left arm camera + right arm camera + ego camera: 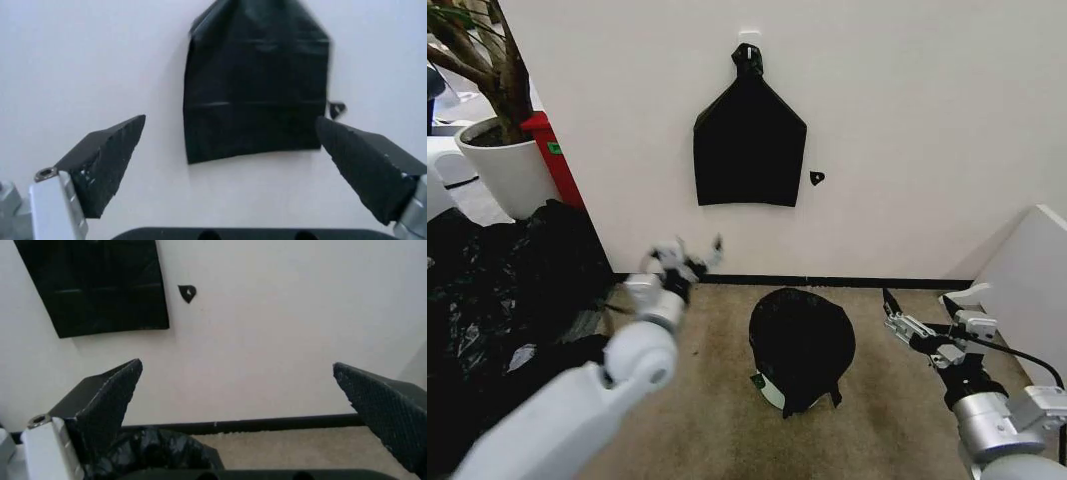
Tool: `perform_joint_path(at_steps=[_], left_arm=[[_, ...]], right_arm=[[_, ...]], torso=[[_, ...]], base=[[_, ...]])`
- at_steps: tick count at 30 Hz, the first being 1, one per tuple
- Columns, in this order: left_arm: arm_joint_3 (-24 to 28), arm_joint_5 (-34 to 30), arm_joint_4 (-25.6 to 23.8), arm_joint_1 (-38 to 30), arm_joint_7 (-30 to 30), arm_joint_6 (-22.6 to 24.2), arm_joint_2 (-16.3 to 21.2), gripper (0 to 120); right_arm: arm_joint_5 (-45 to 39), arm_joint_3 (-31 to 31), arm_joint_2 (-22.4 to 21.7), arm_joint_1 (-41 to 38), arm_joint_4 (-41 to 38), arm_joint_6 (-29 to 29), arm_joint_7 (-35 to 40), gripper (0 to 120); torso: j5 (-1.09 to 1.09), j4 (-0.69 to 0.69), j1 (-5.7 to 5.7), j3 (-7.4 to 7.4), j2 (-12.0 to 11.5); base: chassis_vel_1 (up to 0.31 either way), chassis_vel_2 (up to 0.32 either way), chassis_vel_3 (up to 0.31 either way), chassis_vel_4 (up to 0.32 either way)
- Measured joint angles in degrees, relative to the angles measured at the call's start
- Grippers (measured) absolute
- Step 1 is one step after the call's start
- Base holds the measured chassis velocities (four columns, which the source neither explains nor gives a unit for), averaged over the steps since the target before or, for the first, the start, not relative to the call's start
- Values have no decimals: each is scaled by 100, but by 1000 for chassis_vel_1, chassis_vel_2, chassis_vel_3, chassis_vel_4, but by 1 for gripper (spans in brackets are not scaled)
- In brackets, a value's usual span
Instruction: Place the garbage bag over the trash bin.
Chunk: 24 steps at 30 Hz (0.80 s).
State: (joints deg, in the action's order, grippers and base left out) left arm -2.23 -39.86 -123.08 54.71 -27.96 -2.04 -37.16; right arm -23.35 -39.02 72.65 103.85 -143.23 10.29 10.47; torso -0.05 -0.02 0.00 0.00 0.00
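The glossy black garbage bag (802, 342) is draped over the trash bin, on the carpet in the middle of the head view. A sliver of the bin's white wall (770, 391) shows under the bag's lower left edge. My left gripper (695, 248) hangs open, to the left of the bag and above it, and holds nothing. Open and holding nothing as well, my right gripper (919, 306) is to the right of the bag. In the right wrist view the bag's wrinkled top (153, 455) lies beside one finger (107, 400). The left wrist view has both fingers (107, 160) spread before the wall.
A flat black bag with a knotted top (749, 140) hangs on the white wall above the bin. A heap of black plastic sheeting (497, 300) fills the left floor. Behind it stands a white plant pot (502, 165). A white panel (1032, 290) leans at the right.
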Motion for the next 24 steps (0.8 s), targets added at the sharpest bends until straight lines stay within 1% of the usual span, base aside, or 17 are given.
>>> perform_joint_path(at_steps=[1,2,3,5,6,7,8,9,10,11,12,13,14,15,20,21,24], left_arm=[[-264,58,-111,235,125,-26,262,100],[-985,186,-315,787,336,-85,656,100],[-1655,335,-431,1318,536,-153,864,100],[-3026,636,-587,2635,935,-343,1009,100],[-3690,709,-675,3314,1087,-408,967,100],[-3690,709,-675,3314,1087,-408,967,100],[-4263,735,-794,3882,1202,-437,854,100],[-4325,736,-809,3940,1214,-439,834,100],[-5174,768,-1045,4802,1472,-478,473,100],[-5649,808,-1214,5368,1689,-527,149,100],[-5791,827,-1275,5562,1772,-548,27,100],[-6191,908,-1482,6147,2069,-618,-427,100],[-6191,908,-1482,6147,2069,-618,-427,100],[-6425,1026,-1642,6518,2311,-701,-823,100],[-6630,1541,-2020,7093,2639,-909,-2019,100],[-6617,1608,-2044,7102,2674,-921,-2182,100],[-6558,1721,-2059,7096,2700,-953,-2408,100]], right_arm=[[109,34,48,12,0,-40,0,100],[363,100,188,49,1,-161,0,100],[520,132,293,80,1,-270,4,100],[842,161,580,201,36,-613,-19,100],[959,168,720,275,54,-802,-63,100],[959,168,720,275,54,-802,-63,100],[1045,180,824,341,63,-954,-92,100],[1066,184,845,358,64,-993,-98,100],[1226,224,1008,492,73,-1247,-143,100],[1307,224,1106,587,77,-1400,-213,100],[1330,216,1147,620,82,-1459,-261,100],[1369,164,1265,747,102,-1640,-474,100],[1369,164,1265,747,102,-1640,-474,100],[1376,123,1338,877,117,-1760,-682,100],[1373,194,1459,1298,142,-2126,-1035,100],[1383,236,1471,1341,147,-2190,-1083,100],[1397,305,1478,1392,146,-2247,-1131,100]], torso=[[2,0,0,0,0],[5,3,0,-1,0],[6,4,0,-1,0],[3,3,0,-1,0],[1,3,0,-1,0],[1,3,0,-1,0],[1,1,0,-1,0],[1,1,0,-1,0],[4,1,0,-2,0],[1,1,0,-2,0],[1,2,-1,-2,0],[2,5,-1,-2,0],[2,5,-1,-2,0],[3,5,-1,-2,1],[5,2,-1,-2,1],[6,2,-1,-1,1],[6,3,-1,-1,1]], base=[[0,0,0,0],[0,0,0,0],[0,0,0,0],[0,0,0,0],[0,0,0,0],[0,0,0,0],[0,0,0,0],[0,0,0,0],[0,0,0,0],[0,0,0,0],[0,0,0,0],[0,0,0,0],[0,0,0,0],[0,0,0,0],[0,0,0,0],[0,0,0,0],[0,0,0,0]])
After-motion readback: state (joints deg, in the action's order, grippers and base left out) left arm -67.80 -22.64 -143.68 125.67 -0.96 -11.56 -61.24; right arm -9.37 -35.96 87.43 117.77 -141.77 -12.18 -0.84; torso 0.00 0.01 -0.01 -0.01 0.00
